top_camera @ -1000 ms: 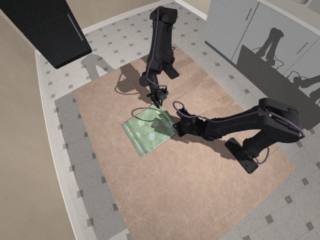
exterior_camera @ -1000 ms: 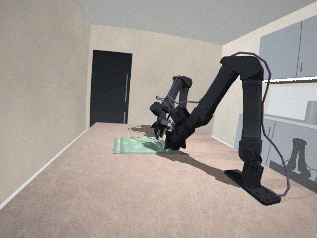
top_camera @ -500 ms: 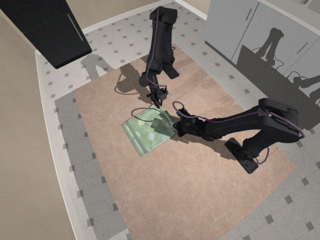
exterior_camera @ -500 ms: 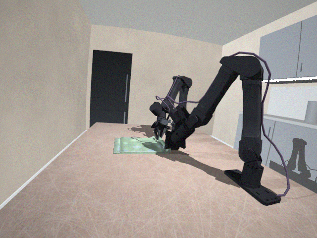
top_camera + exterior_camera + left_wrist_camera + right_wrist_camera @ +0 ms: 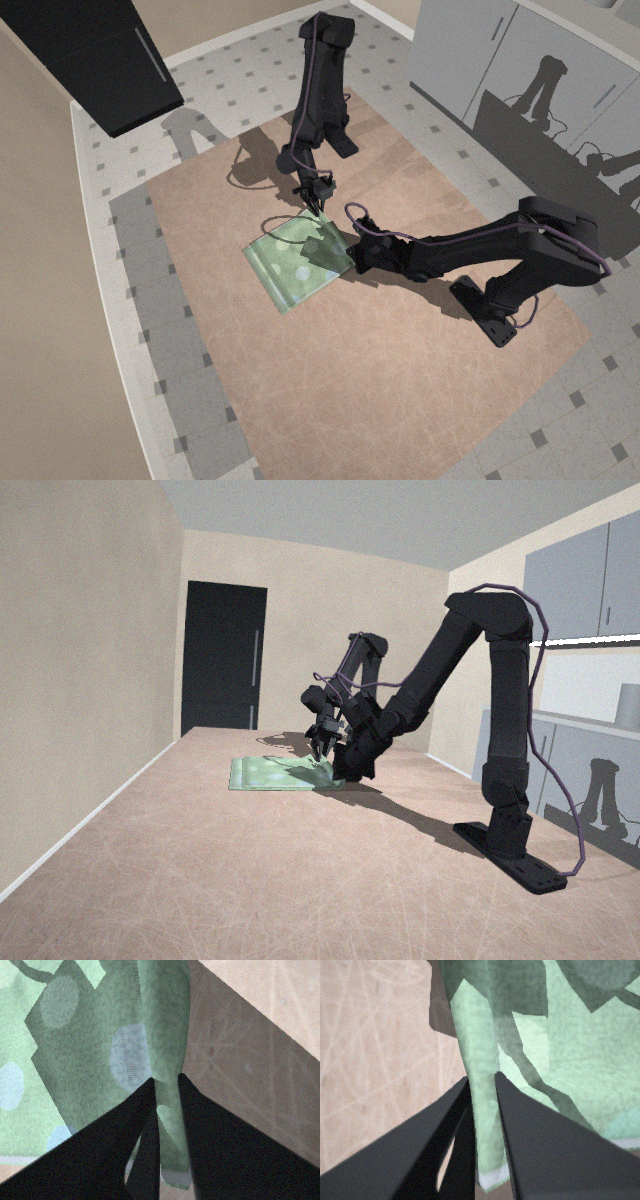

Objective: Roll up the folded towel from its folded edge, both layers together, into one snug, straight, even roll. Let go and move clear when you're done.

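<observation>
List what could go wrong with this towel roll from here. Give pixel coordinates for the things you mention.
The left gripper [image 5: 353,259] [image 5: 339,776] [image 5: 168,1084] pinches a creased strip of towel [image 5: 302,272] [image 5: 263,774] [image 5: 90,1060] [image 5: 570,1060], which might start the roll lumpy.

The right gripper [image 5: 317,212] [image 5: 321,759] [image 5: 484,1084] pinches the same edge near its other end; unequal turning could skew the roll.

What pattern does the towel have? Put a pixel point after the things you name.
Blue and pale spots on light green [image 5: 284,268] [image 5: 273,773] [image 5: 95,1035] [image 5: 580,1055]; the top view shows it best.
</observation>
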